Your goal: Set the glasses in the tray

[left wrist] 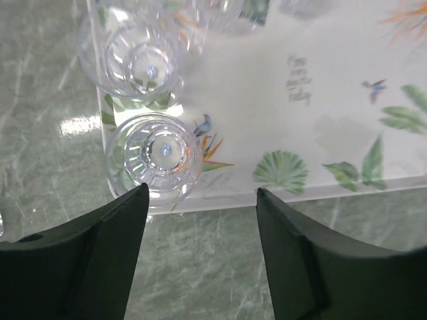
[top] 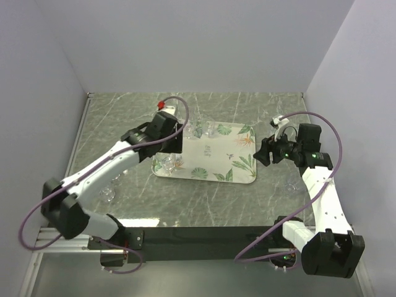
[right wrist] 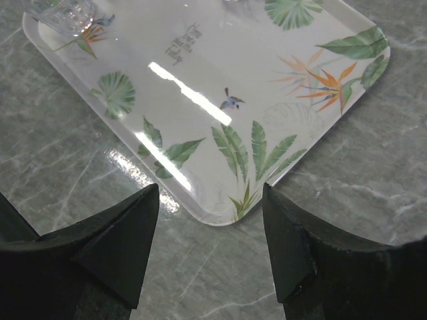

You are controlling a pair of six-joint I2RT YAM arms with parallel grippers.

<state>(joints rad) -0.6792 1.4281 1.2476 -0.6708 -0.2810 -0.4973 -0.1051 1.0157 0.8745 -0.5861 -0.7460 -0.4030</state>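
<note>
The tray (top: 213,162) lies mid-table, cream-white with green leaves and orange flowers. Clear glasses stand in it: two at its near left corner (top: 168,163) and more along its far edge (top: 204,130). In the left wrist view two glasses (left wrist: 155,152) (left wrist: 137,57) stand upright inside the tray's corner (left wrist: 280,87). My left gripper (left wrist: 202,200) is open and empty, hovering above that corner (top: 175,145). My right gripper (right wrist: 211,193) is open and empty above the tray's near right corner (right wrist: 220,133), and it also shows in the top view (top: 263,153).
A loose clear glass (top: 108,193) stands on the green marble table left of the tray, under my left arm. Another glass (top: 291,187) stands right of the tray, by my right arm. White walls close the back and sides.
</note>
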